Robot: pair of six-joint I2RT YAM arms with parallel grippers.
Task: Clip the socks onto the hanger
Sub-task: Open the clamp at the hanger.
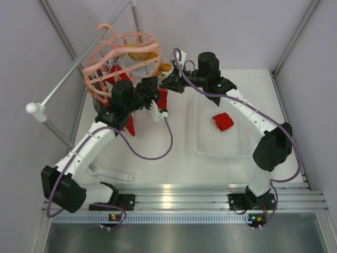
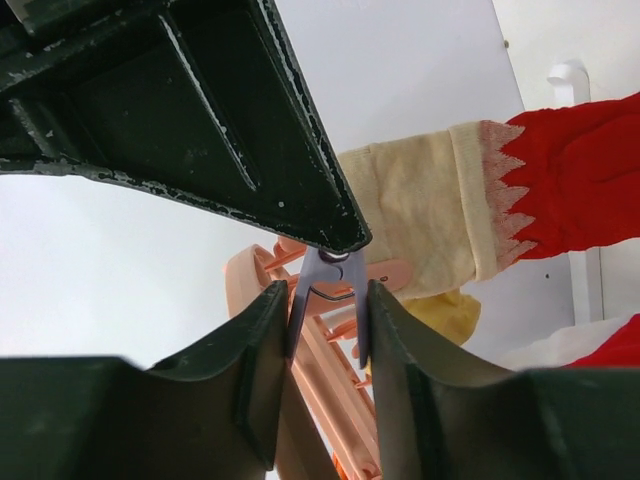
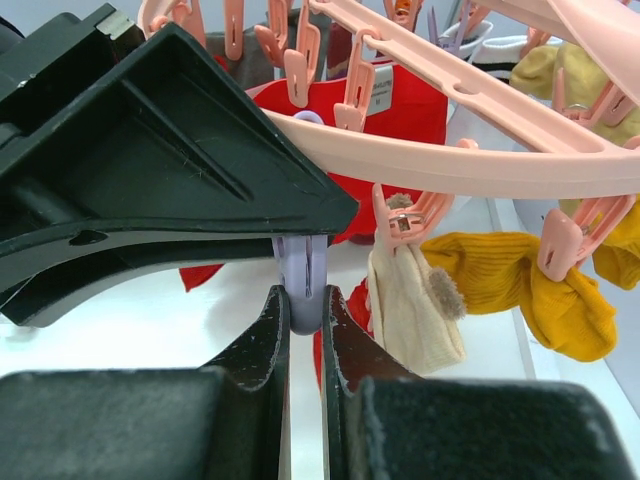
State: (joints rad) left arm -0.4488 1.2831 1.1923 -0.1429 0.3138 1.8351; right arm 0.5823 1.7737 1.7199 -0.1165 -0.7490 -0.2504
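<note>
The salmon-pink hanger (image 1: 121, 52) hangs at the back left from the rail, and it also shows in the right wrist view (image 3: 450, 150). Red socks (image 1: 131, 124) and a mustard-yellow sock (image 3: 520, 275) hang from its pegs. Another red sock (image 1: 222, 121) lies in the tray. My left gripper (image 1: 156, 103) is at the hanger's right side. In the left wrist view the left gripper (image 2: 328, 290) has its fingers pressed on both handles of a lilac clip peg (image 2: 335, 285). A red sock with a cream cuff (image 2: 470, 205) hangs just behind. My right gripper (image 3: 305, 292) is shut on a lilac peg (image 3: 303, 270).
A grey metal rail (image 1: 79, 66) with a white end knob (image 1: 36, 109) runs diagonally at the left. A clear plastic tray (image 1: 221, 145) sits at the right of the table. A white scoop-shaped piece (image 1: 108, 174) lies near the front left. Enclosure walls stand at the back, left and right.
</note>
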